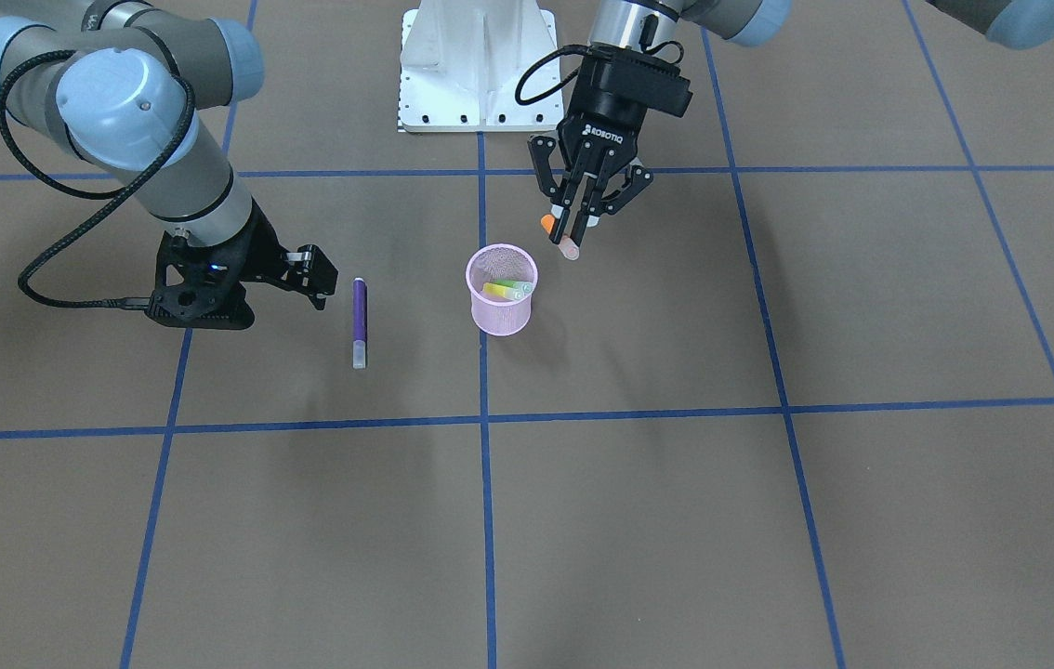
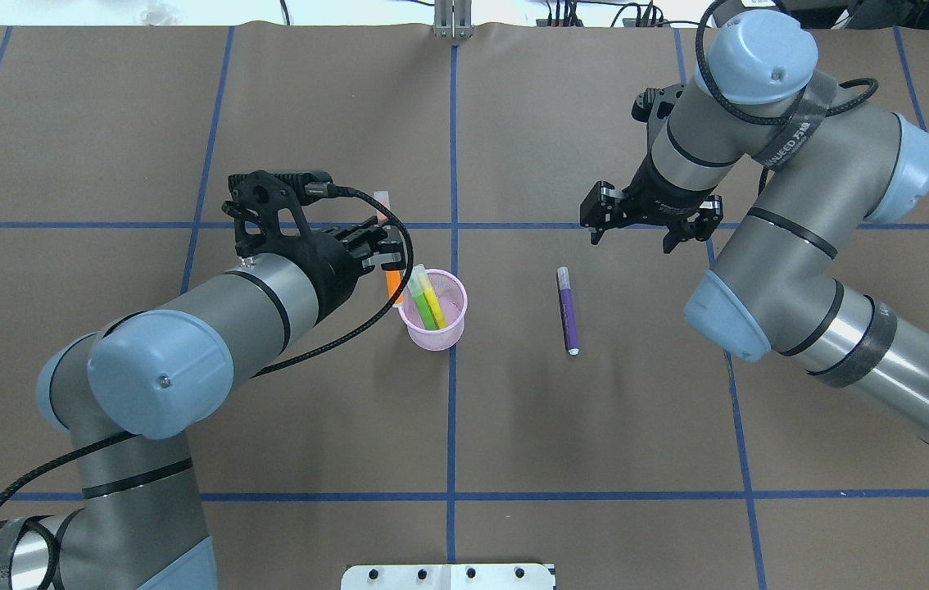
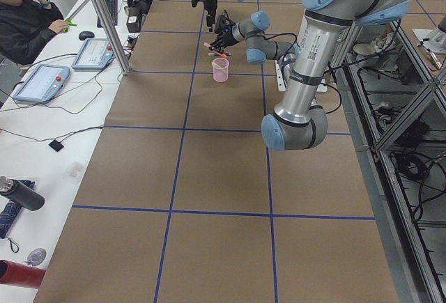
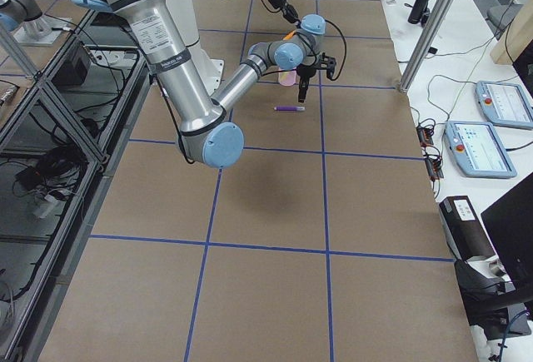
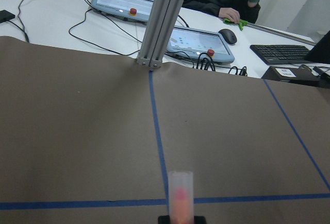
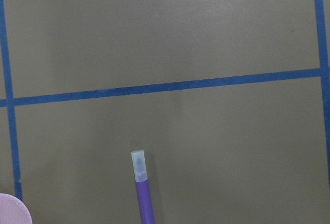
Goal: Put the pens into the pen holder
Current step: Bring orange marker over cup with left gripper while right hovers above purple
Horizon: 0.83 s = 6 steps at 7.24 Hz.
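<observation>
Holding an orange pen (image 2: 393,283), the left gripper (image 2: 380,248) hangs just beside the pink mesh cup (image 2: 434,338) near the middle of the brown table (image 2: 309,123). Its fingers are pinched on the pen's middle. The pen is slanted, and its pale cap points away from the robot. A green pen (image 2: 422,305) and a yellow pen (image 2: 432,305) lean inside the cup. A purple pen (image 2: 568,311) lies flat on the table, well apart from the cup on the robot's right. The right gripper (image 2: 646,229) hovers near the purple pen's capped end with its fingers spread and nothing between them.

Several things could go wrong from here. From overhead and from the front, the orange pen looks to be beside the rim, not over the opening. Letting go now would likely drop it onto the table, where it could roll. If the arm swings across too low, the pen's lower end may catch the rim and tip or push the cup, which looks light. A slanted pen could also land on the two leaning pens and bounce out. The purple pen is thin and lies flat, so an off-centre pinch may flick it away.
</observation>
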{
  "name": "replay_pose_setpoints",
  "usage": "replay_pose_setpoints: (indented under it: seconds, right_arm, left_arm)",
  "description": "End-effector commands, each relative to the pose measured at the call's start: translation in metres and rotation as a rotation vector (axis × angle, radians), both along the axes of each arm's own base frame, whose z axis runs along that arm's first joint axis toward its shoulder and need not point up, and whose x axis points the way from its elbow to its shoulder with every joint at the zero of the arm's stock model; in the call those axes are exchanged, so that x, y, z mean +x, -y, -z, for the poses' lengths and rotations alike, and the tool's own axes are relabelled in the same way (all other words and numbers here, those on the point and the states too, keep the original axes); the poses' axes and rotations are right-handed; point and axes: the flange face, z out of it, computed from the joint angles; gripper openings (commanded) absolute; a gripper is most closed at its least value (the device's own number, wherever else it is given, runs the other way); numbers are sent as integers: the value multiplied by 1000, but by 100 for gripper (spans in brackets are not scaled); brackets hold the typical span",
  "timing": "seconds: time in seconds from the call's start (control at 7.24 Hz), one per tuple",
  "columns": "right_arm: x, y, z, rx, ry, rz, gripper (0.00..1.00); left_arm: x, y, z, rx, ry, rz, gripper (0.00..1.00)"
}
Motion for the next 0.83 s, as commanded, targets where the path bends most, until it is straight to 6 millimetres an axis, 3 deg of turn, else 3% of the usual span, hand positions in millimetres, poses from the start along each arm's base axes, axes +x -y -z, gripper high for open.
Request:
replay_pose_setpoints:
  seconds: [0.0, 0.14, 0.69]
  right_arm:
    - [-3, 2, -5, -8, -3, 6, 99]
    - [-5, 2, -8, -10, -6, 8, 99]
    - [-14, -1, -13, -11, -13, 23, 99]
  left_arm:
    - [7, -8, 4, 118, 20, -123, 0]
    - [24, -5, -2, 102, 36, -124, 0]
    - [38, 19, -3, 107, 24, -93, 0]
